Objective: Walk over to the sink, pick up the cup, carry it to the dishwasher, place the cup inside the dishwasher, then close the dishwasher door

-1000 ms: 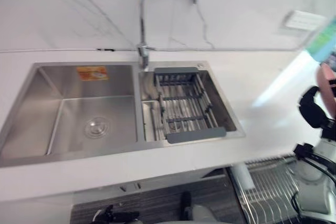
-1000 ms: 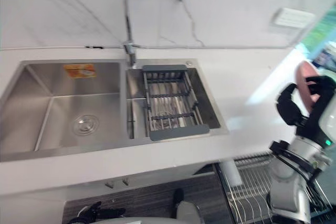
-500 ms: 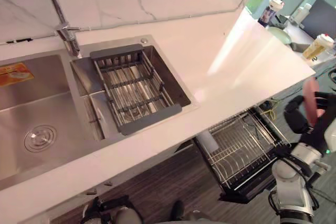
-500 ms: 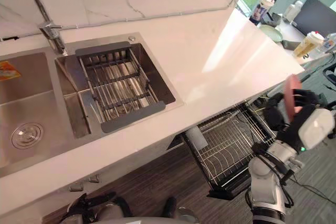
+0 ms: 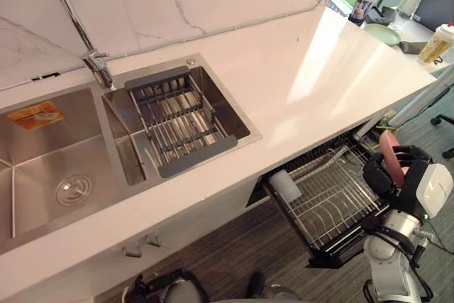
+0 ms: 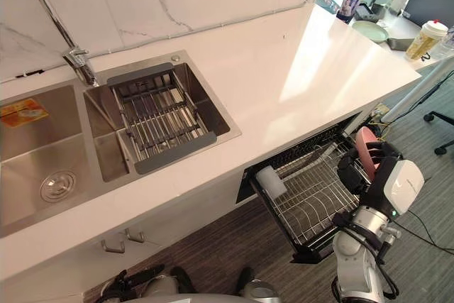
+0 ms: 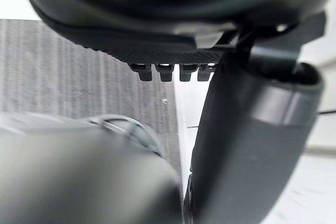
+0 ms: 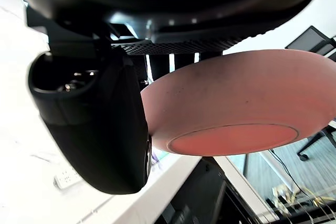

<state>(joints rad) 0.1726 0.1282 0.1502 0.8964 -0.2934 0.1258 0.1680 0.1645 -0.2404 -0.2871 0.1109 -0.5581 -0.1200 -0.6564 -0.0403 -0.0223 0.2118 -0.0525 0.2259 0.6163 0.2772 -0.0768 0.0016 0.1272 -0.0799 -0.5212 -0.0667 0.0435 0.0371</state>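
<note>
Right now, near to far:

Left hand [image 7: 168,30]: you see it low at the near edge, above the floor [image 5: 234,260], its fingers loose and holding nothing.

Right hand [image 5: 406,184]: it is raised on the right with its fingers and thumb wrapped round the cup.

Cup [image 5: 389,152]: you have the pink cup in the right hand, turned on its side. In the right wrist view its round base faces the camera, with the thumb across one flank.

Cup's place: it is near the outer end of the dishwasher rack and not resting on it. You cannot tell whether it hangs over the wires or just beside them.

Dishwasher rack [image 5: 323,207]: the wire rack is pulled out from under the table, so the dishwasher stands open. A white cylinder [image 5: 286,186] lies at the rack's inner corner.

Cabinet handles [image 5: 138,246]: there are two on the front below the sink.

Table [image 5: 319,76]: the top is white, with bright light across its right half.

Sink [image 5: 50,168]: it is a steel double basin set into the table on the left. An orange sticker [image 5: 35,115] is on the back wall of the left basin.

Drainer basket [image 5: 181,122]: the grey-framed basket sits across the right basin.

Faucet [image 5: 78,26]: the arched tap stands behind the divider between the basins.

Far end: you see two lidded drinks [image 5: 367,1] and a pale green plate [image 5: 383,33] past the table's corner.
</note>
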